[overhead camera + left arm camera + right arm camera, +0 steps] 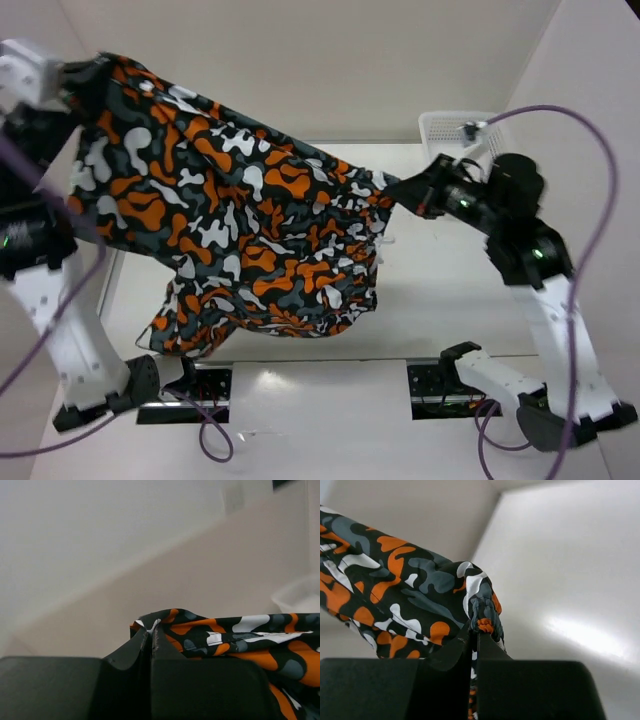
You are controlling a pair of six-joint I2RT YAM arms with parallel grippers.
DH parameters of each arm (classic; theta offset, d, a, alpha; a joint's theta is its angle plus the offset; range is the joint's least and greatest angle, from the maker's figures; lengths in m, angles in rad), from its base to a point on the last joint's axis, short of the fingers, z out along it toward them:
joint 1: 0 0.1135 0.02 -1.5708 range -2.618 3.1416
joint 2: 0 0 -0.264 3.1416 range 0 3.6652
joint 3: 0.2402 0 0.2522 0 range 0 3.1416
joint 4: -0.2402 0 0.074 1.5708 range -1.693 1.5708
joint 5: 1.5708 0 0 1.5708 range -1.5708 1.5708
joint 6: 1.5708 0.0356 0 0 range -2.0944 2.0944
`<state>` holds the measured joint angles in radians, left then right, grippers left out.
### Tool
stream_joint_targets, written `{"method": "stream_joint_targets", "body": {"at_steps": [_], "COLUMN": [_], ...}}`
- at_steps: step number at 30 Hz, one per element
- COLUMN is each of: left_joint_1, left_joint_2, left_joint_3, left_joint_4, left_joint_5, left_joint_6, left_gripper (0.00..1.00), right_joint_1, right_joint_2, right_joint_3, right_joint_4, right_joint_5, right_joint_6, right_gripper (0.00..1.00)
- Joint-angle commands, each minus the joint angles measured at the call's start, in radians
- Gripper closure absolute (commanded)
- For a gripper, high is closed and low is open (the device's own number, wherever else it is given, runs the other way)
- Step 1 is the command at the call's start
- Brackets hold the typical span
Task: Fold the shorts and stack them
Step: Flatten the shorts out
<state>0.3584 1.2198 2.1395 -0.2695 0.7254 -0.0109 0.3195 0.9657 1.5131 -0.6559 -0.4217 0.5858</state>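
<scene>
The camouflage shorts, printed orange, black, grey and white, hang stretched in the air between my two grippers. My left gripper is raised high at the far left and is shut on one corner of the shorts. My right gripper sits lower at the right and is shut on the opposite corner, at the gathered waistband. The cloth slopes down from left to right and its lower edge sags toward the table near the front left.
A white mesh basket stands at the back right, just behind my right arm. White walls close in the table at the back and both sides. The arm bases and purple cables lie along the near edge.
</scene>
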Motion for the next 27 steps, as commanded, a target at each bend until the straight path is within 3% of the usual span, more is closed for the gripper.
{"method": "stream_joint_targets", "body": {"at_steps": [1, 5, 8, 9, 10, 15, 16, 17, 19, 21, 23, 25, 27], "left_joint_1": [0.007, -0.041, -0.103, -0.116, -0.125, -0.159, -0.159, -0.159, -0.159, -0.159, -0.159, -0.168, -0.168], "left_joint_2": [0.13, 0.194, 0.305, 0.37, 0.4, 0.515, 0.515, 0.524, 0.535, 0.535, 0.535, 0.535, 0.535], "left_joint_3": [-0.235, -0.487, -0.55, -0.55, -0.559, -0.569, -0.582, -0.583, -0.583, -0.583, -0.605, -0.619, -0.629], "left_joint_4": [0.027, 0.082, 0.073, 0.073, 0.073, 0.073, 0.073, 0.082, 0.082, 0.082, 0.095, 0.095, 0.095], "left_joint_5": [-0.007, -0.035, -0.093, -0.102, -0.103, -0.133, -0.133, -0.133, -0.133, -0.124, -0.124, -0.124, -0.124], "left_joint_6": [0.011, 0.011, 0.011, 0.011, 0.011, 0.011, 0.011, 0.011, 0.011, 0.011, 0.011, 0.011, 0.011], "left_gripper": [1.0, 1.0, 1.0, 1.0, 1.0, 1.0, 1.0, 1.0, 1.0, 1.0, 1.0, 1.0, 1.0], "right_joint_1": [-0.062, -0.089, -0.117, -0.126, -0.126, -0.149, -0.149, -0.139, -0.126, -0.108, -0.108, -0.097, -0.097], "right_joint_2": [0.089, 0.266, 0.448, 0.494, 0.539, 0.745, 0.745, 0.745, 0.755, 0.746, 0.746, 0.772, 0.803], "right_joint_3": [-0.158, -0.238, -0.238, -0.226, -0.209, -0.134, -0.134, -0.145, -0.154, -0.185, -0.209, -0.209, -0.209], "right_joint_4": [0.09, 0.208, 0.294, 0.338, 0.338, 0.348, 0.36, 0.36, 0.36, 0.36, 0.386, 0.395, 0.444], "right_joint_5": [-0.005, -0.006, -0.002, -0.015, 0.007, 0.055, 0.069, 0.098, 0.126, 0.146, 0.147, 0.129, 0.087], "right_joint_6": [0.11, 0.16, 0.183, 0.183, 0.195, 0.195, 0.195, 0.195, 0.184, 0.172, 0.172, 0.192, 0.213], "right_gripper": [0.97, 0.99, 0.91, 0.85, 0.68, 0.61, 0.54, 0.39, 0.39, 0.46, 0.63, 0.63, 0.5]}}
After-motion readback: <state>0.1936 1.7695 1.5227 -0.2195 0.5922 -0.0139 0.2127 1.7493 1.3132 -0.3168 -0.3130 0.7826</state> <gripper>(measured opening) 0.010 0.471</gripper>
